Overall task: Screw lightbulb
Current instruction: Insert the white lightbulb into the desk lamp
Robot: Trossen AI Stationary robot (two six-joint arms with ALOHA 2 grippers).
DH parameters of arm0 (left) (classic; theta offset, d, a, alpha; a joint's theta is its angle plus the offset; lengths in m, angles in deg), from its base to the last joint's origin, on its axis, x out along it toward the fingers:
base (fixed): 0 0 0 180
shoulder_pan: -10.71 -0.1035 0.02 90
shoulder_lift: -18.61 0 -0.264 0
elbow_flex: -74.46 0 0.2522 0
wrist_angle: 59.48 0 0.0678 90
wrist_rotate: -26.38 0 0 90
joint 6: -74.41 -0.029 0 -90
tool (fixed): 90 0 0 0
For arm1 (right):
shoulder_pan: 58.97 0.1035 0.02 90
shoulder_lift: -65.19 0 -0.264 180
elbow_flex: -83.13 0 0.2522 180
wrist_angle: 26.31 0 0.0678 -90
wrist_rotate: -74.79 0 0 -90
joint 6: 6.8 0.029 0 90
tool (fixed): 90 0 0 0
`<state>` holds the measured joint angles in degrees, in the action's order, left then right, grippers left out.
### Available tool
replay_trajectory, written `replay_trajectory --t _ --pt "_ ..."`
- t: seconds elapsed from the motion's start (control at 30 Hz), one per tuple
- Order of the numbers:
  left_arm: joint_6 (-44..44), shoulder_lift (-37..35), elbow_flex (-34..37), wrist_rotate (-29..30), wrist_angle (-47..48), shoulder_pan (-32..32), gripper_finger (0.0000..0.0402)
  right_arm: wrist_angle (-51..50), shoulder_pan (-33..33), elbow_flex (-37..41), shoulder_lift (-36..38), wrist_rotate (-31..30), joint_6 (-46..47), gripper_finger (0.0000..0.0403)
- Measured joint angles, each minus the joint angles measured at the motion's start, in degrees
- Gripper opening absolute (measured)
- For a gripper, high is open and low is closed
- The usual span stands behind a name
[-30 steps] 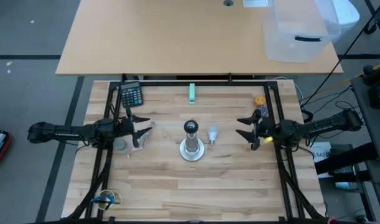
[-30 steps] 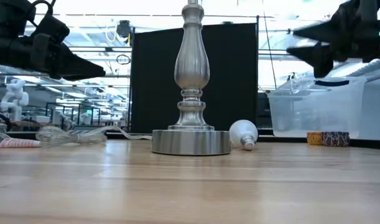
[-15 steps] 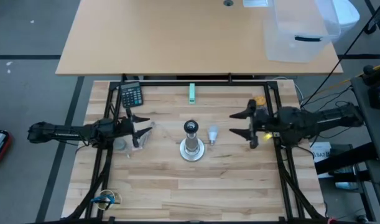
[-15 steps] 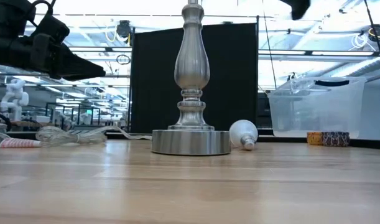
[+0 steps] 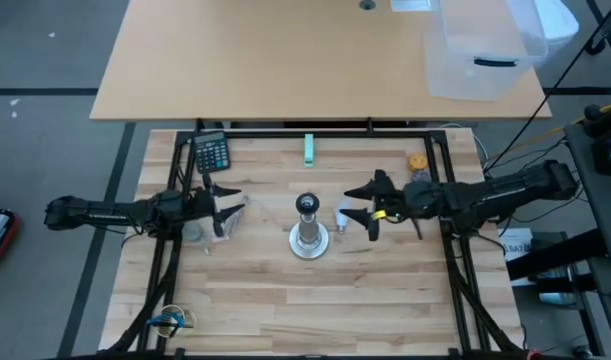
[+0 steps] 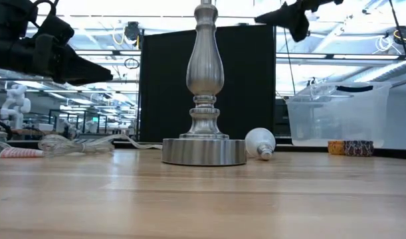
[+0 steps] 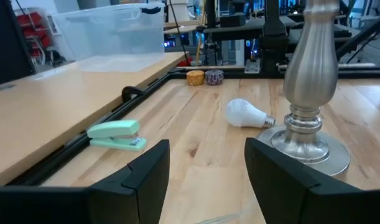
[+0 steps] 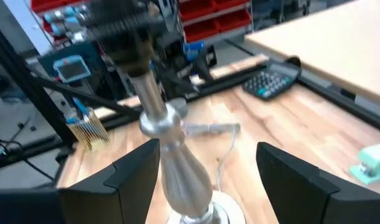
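Observation:
The small white lightbulb [image 5: 341, 214] lies on its side on the wooden table, just right of the silver stand [image 5: 307, 230] with the black socket top [image 5: 306, 205]; it also shows in the low view [image 6: 260, 142] and the left wrist view [image 7: 247, 114]. My right gripper [image 5: 363, 204] is open, raised above the table just right of the bulb, touching nothing. My left gripper [image 5: 228, 203] is open and empty left of the stand.
A black calculator [image 5: 211, 153] and a green stapler [image 5: 309, 149] lie at the far side. A clear bag [image 5: 198, 229] lies under my left gripper. Small yellow and dark pieces [image 5: 417, 162] sit far right. A clear bin [image 5: 477, 50] stands on the desk beyond.
My right gripper has gone up and toward the table's left edge, from beside the right frame post to just right of the lightbulb, staying open. The bulb and the stand have not moved.

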<state>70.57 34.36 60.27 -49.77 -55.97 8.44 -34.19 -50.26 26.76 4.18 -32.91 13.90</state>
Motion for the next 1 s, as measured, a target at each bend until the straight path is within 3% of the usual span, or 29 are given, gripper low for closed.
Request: replay_trajectory --t 0.17,0.37,0.57,0.8,0.9,1.0 --pt "9.4 0.0 0.0 0.3 -1.3 0.0 0.021 -0.1 -0.1 0.0 -6.1 0.0 3.3 0.0254" --pt "9.4 0.0 0.0 0.8 -6.7 -0.1 0.021 -3.5 -0.9 0.0 -13.9 -0.6 9.2 0.0254" --pt "6.8 0.0 0.0 0.9 -11.0 -0.1 0.021 -9.9 -2.7 0.0 -17.4 -8.1 22.6 0.0254" --pt "6.3 0.0 0.0 0.9 -12.2 -0.1 0.021 -13.9 -5.7 0.0 -17.1 -4.0 34.8 0.0254" --pt "6.3 0.0 0.0 0.9 -12.6 -0.1 0.021 -13.9 -7.0 0.0 -17.1 -0.2 37.6 0.0254" --pt "6.4 0.0 0.0 0.9 -12.6 -0.1 0.021 -14.4 -7.3 -0.4 -17.1 -0.1 38.9 0.0254"
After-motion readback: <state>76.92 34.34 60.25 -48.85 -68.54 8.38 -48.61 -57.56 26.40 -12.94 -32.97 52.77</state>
